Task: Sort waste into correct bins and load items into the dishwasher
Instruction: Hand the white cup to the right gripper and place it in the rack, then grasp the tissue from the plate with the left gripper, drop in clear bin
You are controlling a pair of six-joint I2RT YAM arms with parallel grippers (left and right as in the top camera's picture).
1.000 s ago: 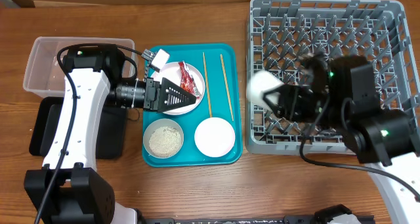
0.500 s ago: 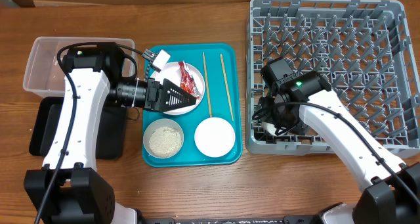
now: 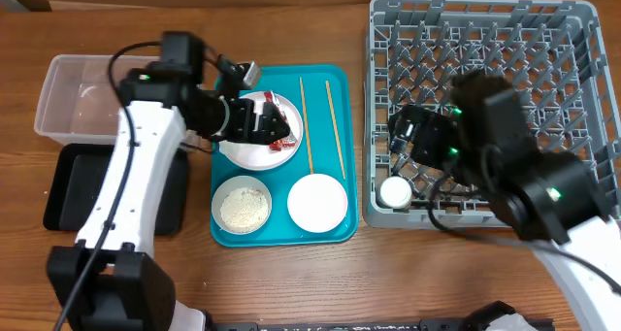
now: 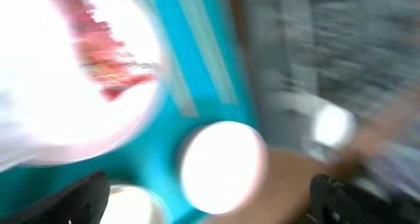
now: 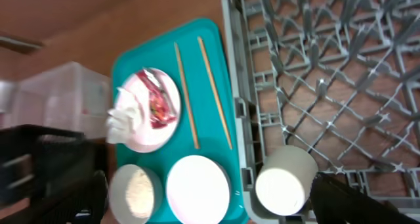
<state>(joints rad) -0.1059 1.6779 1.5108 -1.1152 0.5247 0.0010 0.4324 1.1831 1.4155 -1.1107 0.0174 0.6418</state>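
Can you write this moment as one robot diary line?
left gripper: open, over plate | right gripper: open, above rack | cup: in rack corner, not held | wrapper: on plate

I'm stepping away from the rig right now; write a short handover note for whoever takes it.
Left gripper open, over the plate by the red wrapper.
Right gripper open, empty, above the rack.
Done: cup in the rack corner nearest the teal tray.
Left: napkin and wrapper on the plate, rice bowl, empty bowl, two chopsticks, all on that tray.
Clear tub looks empty; black tray partly hidden.
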